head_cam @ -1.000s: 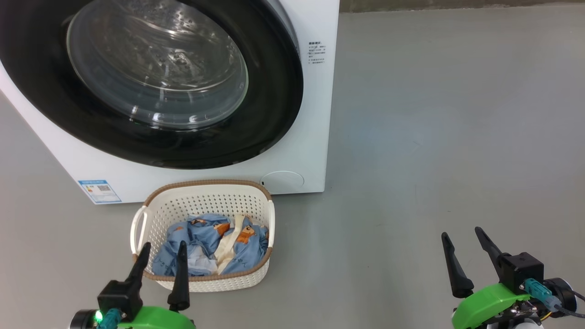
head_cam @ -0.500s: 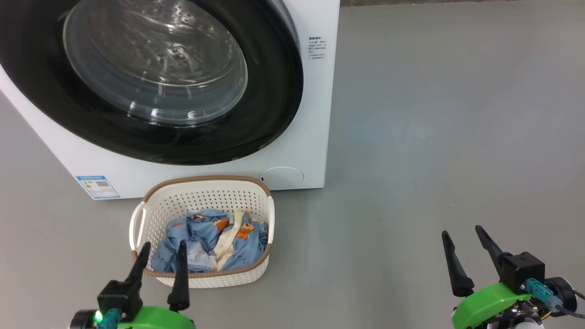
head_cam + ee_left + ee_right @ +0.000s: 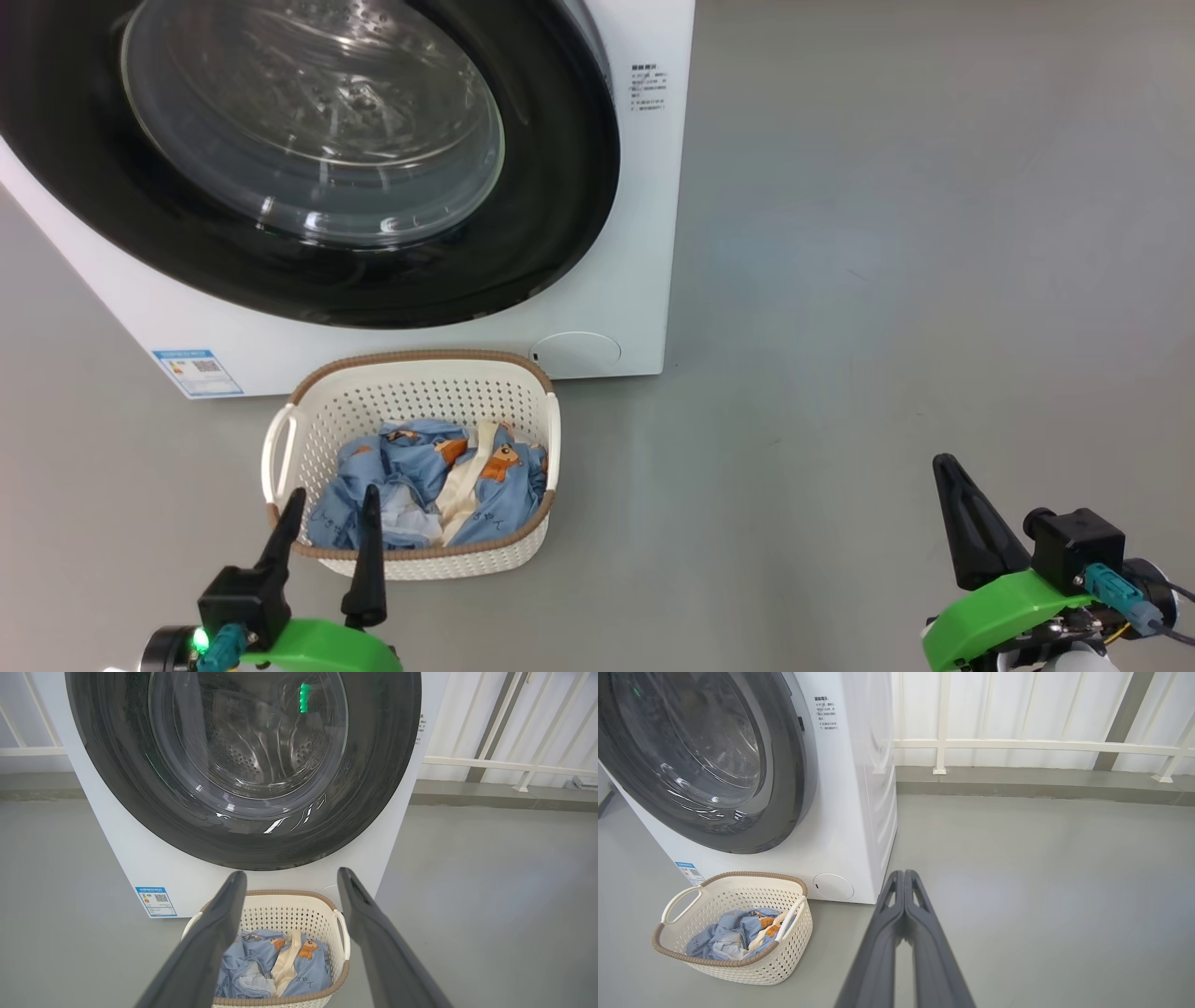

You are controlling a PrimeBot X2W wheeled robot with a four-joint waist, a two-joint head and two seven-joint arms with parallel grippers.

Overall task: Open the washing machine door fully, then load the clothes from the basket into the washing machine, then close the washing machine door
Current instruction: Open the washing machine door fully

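The washing machine (image 3: 635, 280) is a white box at the upper left. Its round washing machine door (image 3: 560, 187), a black ring around clear glass, lies shut against the front. Just before it on the floor stands the cream basket (image 3: 411, 369) holding the light blue and cream clothes (image 3: 420, 485). My left gripper (image 3: 334, 493) is open at the basket's near rim, empty; in the left wrist view the left gripper (image 3: 290, 873) frames the basket (image 3: 280, 895) and clothes (image 3: 261, 961). Over bare floor far to the right, my right gripper (image 3: 943, 464) is shut on nothing, its tips (image 3: 903, 872) pressed together.
A blue label (image 3: 198, 371) and a round service flap (image 3: 576, 355) mark the machine's lower front. Grey floor (image 3: 887, 280) stretches to the right of the machine. A white railing (image 3: 1017, 744) above a low kerb closes off the far side.
The right gripper's fingers have come together from open to shut. The head camera has shifted slightly, so machine and basket sit a little higher in the picture. The left gripper stays open.
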